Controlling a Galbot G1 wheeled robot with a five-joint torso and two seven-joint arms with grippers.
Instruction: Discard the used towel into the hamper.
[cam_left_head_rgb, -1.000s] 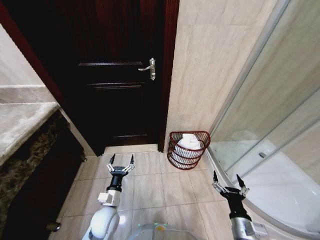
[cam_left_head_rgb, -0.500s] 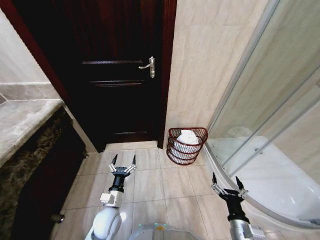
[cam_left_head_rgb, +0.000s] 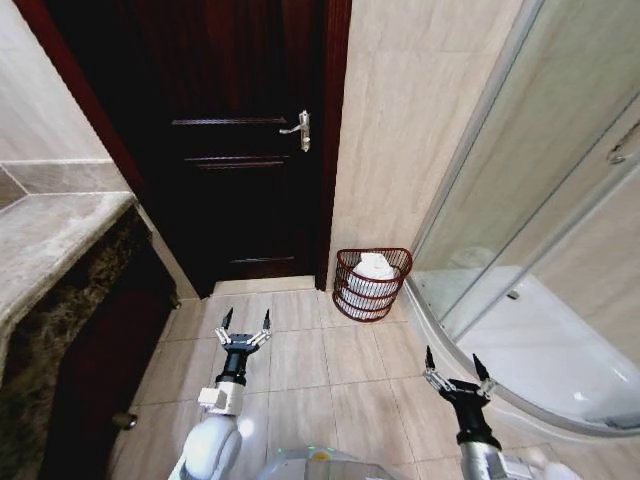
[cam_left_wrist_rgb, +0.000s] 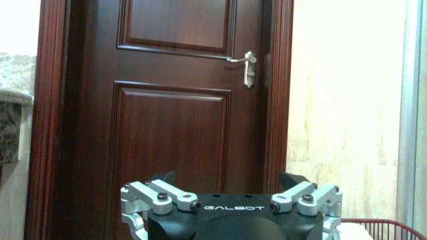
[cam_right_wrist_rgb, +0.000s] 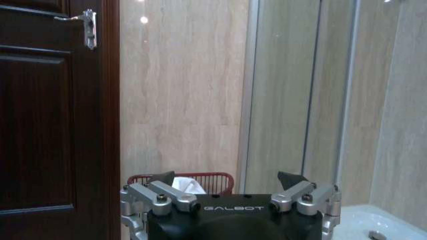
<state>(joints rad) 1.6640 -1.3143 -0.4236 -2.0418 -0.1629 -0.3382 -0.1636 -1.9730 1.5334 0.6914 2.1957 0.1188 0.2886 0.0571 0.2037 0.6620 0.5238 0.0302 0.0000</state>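
Note:
The hamper (cam_left_head_rgb: 372, 284), a round reddish-brown wire basket, stands on the tiled floor against the beige wall between the door and the shower. A white towel (cam_left_head_rgb: 373, 268) lies bunched inside it, rising above the rim. The right wrist view shows the hamper's rim (cam_right_wrist_rgb: 200, 176) with the white towel (cam_right_wrist_rgb: 187, 185) inside. A corner of the hamper (cam_left_wrist_rgb: 390, 227) shows in the left wrist view. My left gripper (cam_left_head_rgb: 246, 323) hovers open and empty over the floor, left of the hamper. My right gripper (cam_left_head_rgb: 453, 364) is open and empty too, nearer me, beside the shower base.
A dark wooden door (cam_left_head_rgb: 235, 150) with a metal handle (cam_left_head_rgb: 298, 130) is shut straight ahead. A stone counter (cam_left_head_rgb: 50, 240) over a dark cabinet runs along the left. A curved glass shower enclosure (cam_left_head_rgb: 540, 240) with a white tray fills the right.
The whole picture has shifted: the camera has drawn back a little, so the hamper looks slightly smaller and farther. Both grippers stay open and empty, held as before.

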